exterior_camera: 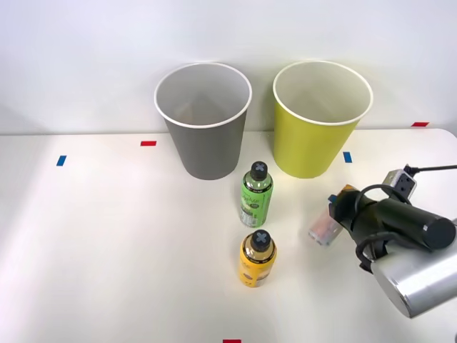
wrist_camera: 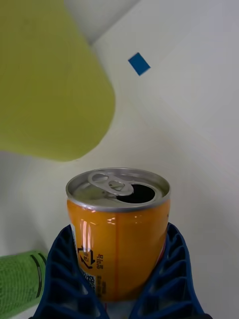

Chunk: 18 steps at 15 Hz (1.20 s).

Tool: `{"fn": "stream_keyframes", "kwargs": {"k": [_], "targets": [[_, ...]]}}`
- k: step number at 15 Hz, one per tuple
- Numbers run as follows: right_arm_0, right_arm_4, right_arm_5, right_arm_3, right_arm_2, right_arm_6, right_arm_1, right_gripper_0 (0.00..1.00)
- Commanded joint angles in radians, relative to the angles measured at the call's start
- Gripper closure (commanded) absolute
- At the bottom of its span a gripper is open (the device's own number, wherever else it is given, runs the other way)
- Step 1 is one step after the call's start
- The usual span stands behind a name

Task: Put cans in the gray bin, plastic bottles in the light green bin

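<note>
Two bins are set at the back of the white table (exterior_camera: 107,236): the gray bin (exterior_camera: 206,136) to the left, the light green bin (exterior_camera: 320,132) to the right, both upright, apart from one another. Two bottles with black caps are stood in front of them, between the bins' lines: the green bottle (exterior_camera: 256,196) nearer the bins, the yellow bottle (exterior_camera: 258,261) nearer the robot. The can (wrist_camera: 118,234) is pinched between the blue ribbed fingers (wrist_camera: 62,279) of the right gripper (exterior_camera: 335,218), one finger at each side of its orange wall. Its opened top with the pull tab is seen from the wrist. The can is held off to the right of the bottles, in front of the light green bin. A blue tape mark (wrist_camera: 139,64) is seen on the table beyond.
</note>
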<state>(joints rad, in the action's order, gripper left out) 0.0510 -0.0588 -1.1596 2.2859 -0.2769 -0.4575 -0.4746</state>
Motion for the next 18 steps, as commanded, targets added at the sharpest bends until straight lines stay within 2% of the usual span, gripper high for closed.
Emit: {"fn": "stream_keyframes", "kwargs": {"k": [1, 3, 6, 10, 15, 18], "targets": [[0.104, 0.045, 0.201, 0.116, 0.004, -0.227, -0.041, 1.00], [0.116, 0.062, 0.311, 0.116, 0.004, -0.279, -0.042, 1.00], [0.118, 0.119, 0.492, 0.115, 0.010, -0.280, -0.044, 1.00], [0.102, 0.091, 0.764, 0.115, 0.058, -0.263, -0.052, 1.00], [-0.074, 0.088, 0.796, 0.107, 0.018, -0.263, -0.025, 1.00], [-0.234, 0.088, 0.796, 0.009, -0.054, -0.262, 0.044, 1.00]]}}
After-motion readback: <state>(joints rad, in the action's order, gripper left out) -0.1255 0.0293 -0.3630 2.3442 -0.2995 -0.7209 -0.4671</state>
